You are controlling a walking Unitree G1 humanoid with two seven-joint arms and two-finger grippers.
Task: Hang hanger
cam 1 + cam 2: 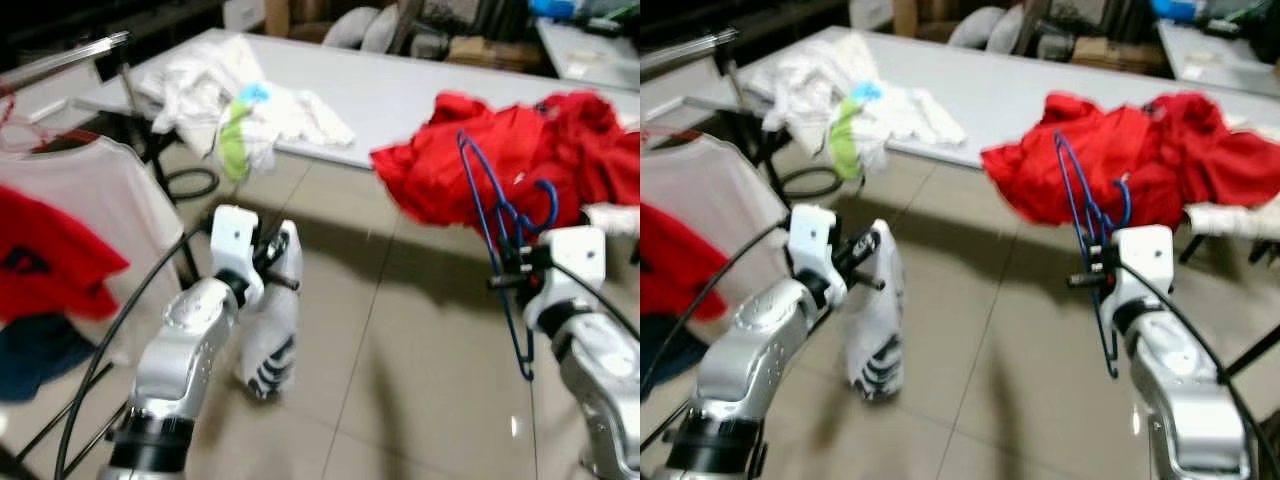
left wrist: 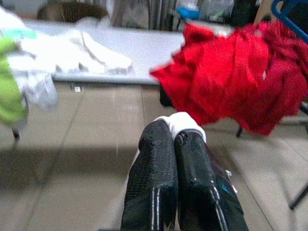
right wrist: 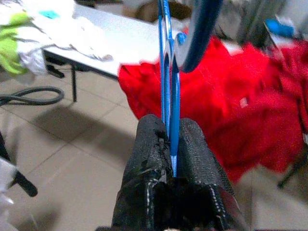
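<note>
Hanger [image 1: 500, 235], blue and thin-rodded with a thicker hook, is carried edge-on in the right gripper [image 3: 171, 159], whose two black textured fingers are pressed together on its blue rods; it hangs in the air above the tiled floor [image 1: 400, 350], in front of the red heap [image 1: 500, 160], and is not on any rail. Left gripper [image 2: 175, 139] has its fingers closed on a white garment [image 1: 268, 330] with dark stripes near its lower end, which dangles limply from it. Judged by this state, the task is at an early-to-middle stage: hanger and garment are each lifted, but the garment is not yet on the hanger and nothing has been hung. Rack [image 1: 60, 60], a shiny metal bar at the robot's left, already bears a white shirt [image 1: 90, 200] and a red one [image 1: 50, 260]. Table [image 1: 400, 90] is flat, pale grey and smooth; on it lie crumpled white cloths [image 1: 230, 85] with a green piece [image 1: 235, 140], and the rumpled, soft red heap drapes over its edge.
</note>
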